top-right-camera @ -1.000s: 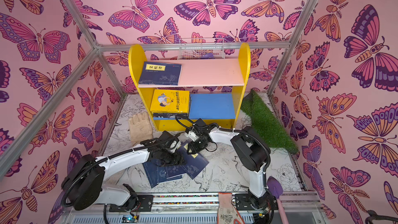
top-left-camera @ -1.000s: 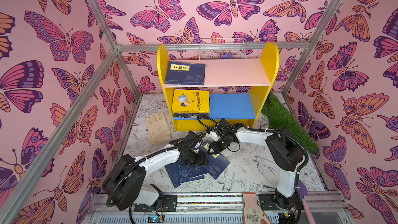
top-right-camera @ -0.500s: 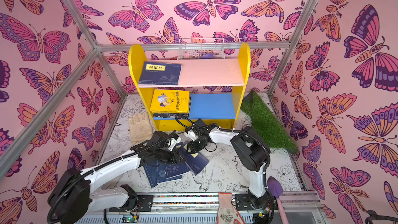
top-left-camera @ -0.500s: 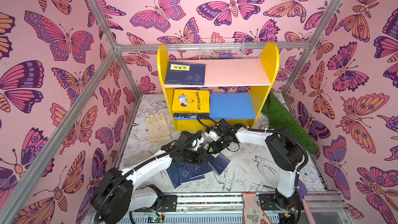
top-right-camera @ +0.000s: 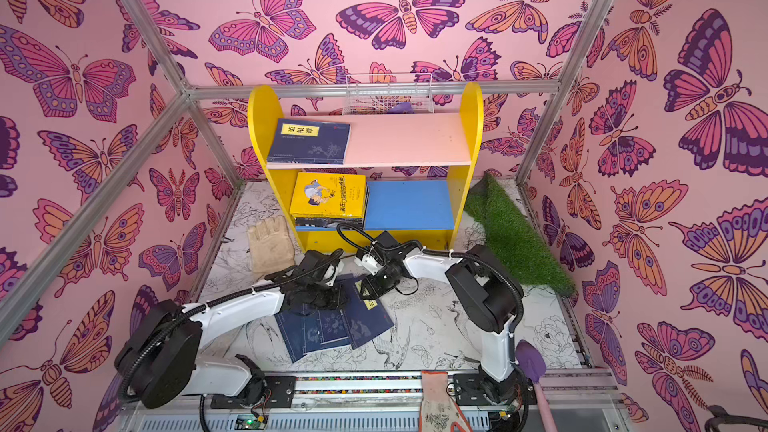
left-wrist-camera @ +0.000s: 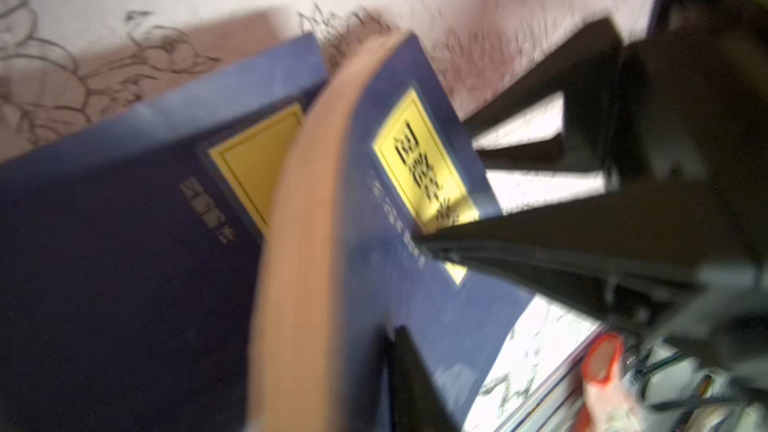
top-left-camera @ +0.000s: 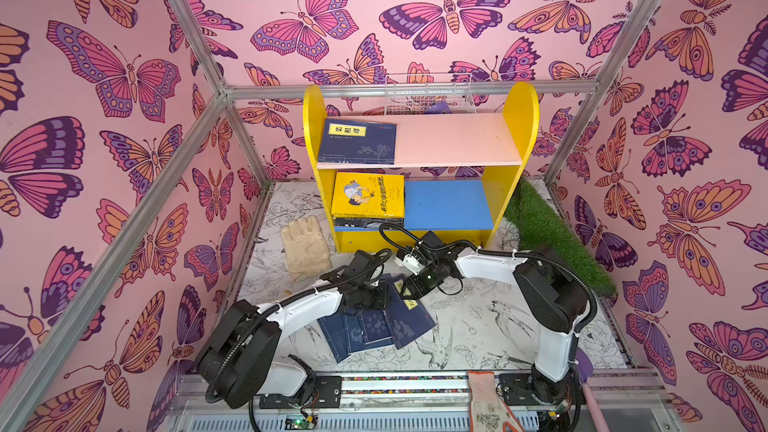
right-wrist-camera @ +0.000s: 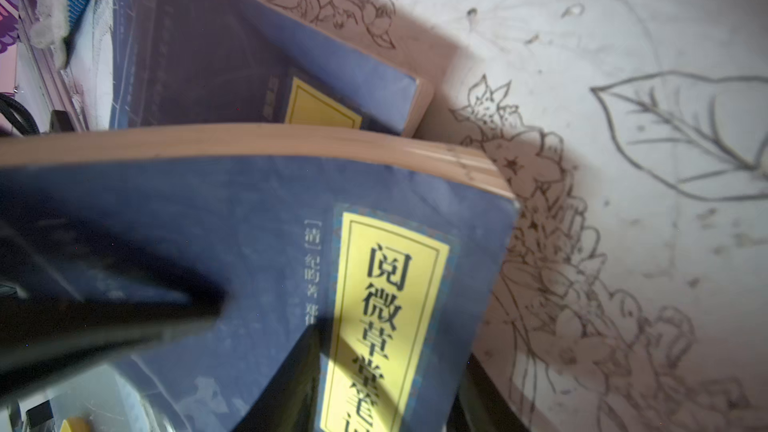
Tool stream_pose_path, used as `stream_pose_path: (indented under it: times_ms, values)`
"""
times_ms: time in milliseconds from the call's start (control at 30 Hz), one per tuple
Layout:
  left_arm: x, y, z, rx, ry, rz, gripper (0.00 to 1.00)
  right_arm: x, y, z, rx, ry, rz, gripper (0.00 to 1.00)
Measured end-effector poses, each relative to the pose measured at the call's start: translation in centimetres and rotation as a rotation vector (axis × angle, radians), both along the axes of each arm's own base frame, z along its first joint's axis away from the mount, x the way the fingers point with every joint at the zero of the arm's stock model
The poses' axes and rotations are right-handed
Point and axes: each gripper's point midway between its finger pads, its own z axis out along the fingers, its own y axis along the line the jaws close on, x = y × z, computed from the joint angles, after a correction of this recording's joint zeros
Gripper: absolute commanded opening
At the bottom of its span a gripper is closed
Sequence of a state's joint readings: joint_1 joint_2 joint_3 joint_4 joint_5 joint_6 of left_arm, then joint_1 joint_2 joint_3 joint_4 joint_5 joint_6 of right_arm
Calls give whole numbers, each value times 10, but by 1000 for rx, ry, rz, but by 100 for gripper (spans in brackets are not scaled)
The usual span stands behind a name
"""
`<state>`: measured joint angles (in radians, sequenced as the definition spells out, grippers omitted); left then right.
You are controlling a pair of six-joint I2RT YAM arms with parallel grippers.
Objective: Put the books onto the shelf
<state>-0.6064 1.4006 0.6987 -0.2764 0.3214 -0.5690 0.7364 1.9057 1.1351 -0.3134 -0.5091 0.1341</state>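
Seen from above, a small shelf with yellow sides stands at the middle of the table's back edge. One navy book lies flat at the left end of its pink upper board. A yellow cartoon book tops a short stack at the left end of the blue lower board.

More navy books lie fanned in a loose pile at mid-table, toward the front edge. The topmost, a navy book with a yellow title label, is tilted up off the pile, showing its tan page edge.

The left gripper hangs over the pile, clenched. In the blurred left wrist view it appears to pinch that tilted book, one finger on its cover. The right gripper meets the same book from the shelf side with its jaws apart. One finger lies across the label, and the other finger sits just beside the book's corner.

A beige glove lies near the left edge, just beside the shelf. A strip of fake grass runs along the right edge.
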Motion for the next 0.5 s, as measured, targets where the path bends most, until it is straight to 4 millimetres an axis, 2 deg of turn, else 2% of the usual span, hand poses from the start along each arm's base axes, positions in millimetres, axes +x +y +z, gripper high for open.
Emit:
stream_pose_path:
  times_ms: [200, 300, 400, 500]
  values:
    - [0, -4, 12, -23, -8, -16, 0, -1, -6, 7, 1, -24, -8, 48]
    - [-4, -6, 39, -81, -76, -45, 0, -2, -9, 27, 40, -68, -22, 51]
    - [-11, -8, 94, -197, -222, -78, 0, 3, -20, 65, 124, -136, -85, 60]
    - [-23, -5, 158, -330, -391, -104, 0, 17, -45, 124, 231, -254, -187, 68]
